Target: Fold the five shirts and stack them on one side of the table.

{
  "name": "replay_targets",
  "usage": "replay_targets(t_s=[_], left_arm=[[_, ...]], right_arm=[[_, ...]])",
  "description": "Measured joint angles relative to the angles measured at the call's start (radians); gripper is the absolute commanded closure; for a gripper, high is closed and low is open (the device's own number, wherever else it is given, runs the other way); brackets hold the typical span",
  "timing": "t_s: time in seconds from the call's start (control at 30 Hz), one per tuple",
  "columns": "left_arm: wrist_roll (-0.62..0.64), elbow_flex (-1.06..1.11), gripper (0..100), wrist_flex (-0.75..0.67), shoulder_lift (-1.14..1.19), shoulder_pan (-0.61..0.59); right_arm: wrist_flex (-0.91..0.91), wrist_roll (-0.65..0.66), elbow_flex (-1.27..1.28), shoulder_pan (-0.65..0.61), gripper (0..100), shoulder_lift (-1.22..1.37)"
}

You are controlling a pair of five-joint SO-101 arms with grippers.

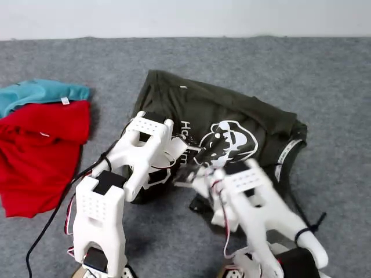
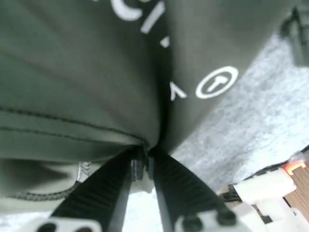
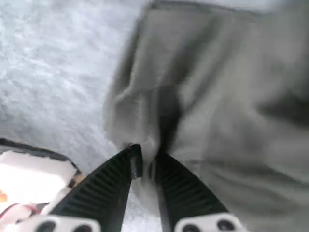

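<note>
A dark olive shirt [image 1: 232,124] with a white skull print lies crumpled across the middle of the grey table. Both arms hang over its near edge. My left gripper [image 2: 144,162] is shut on a pinched fold of the olive shirt [image 2: 87,87], its hem seam and white lettering close by. My right gripper [image 3: 145,159] is shut on a bunched fold of the same olive shirt [image 3: 227,106]. In the high view the left gripper [image 1: 174,155] and right gripper [image 1: 194,168] sit close together at the shirt's front edge.
A red shirt [image 1: 40,153] lies at the table's left side, with a teal shirt [image 1: 40,92] partly under it at the back. Grey carpet-like table surface [image 1: 324,81] lies bare at the right and back. A black cable [image 1: 49,226] trails beside the left arm.
</note>
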Motion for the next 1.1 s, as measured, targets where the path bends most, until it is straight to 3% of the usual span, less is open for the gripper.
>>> replay_targets(t_s=[0.2,0.33,0.5,0.63,0.77,1.1], left_arm=[[0.0,0.0,99,0.0,0.0,0.0],[0.0,0.0,99,0.0,0.0,0.0],[0.0,0.0,99,0.0,0.0,0.0],[0.0,0.0,99,0.0,0.0,0.0],[0.0,0.0,99,0.0,0.0,0.0],[0.0,0.0,99,-0.002,0.0,0.0]], right_arm=[[0.02,0.133,-0.149,0.262,99.0,0.0],[-0.098,0.143,-0.164,0.353,99.0,0.0],[-0.295,0.06,-0.164,0.361,98.5,0.0],[-0.407,-0.064,-0.164,0.361,86.6,0.0],[-0.431,-0.127,-0.164,0.367,76.3,0.0],[-0.377,-0.25,-0.164,0.365,76.8,0.0]])
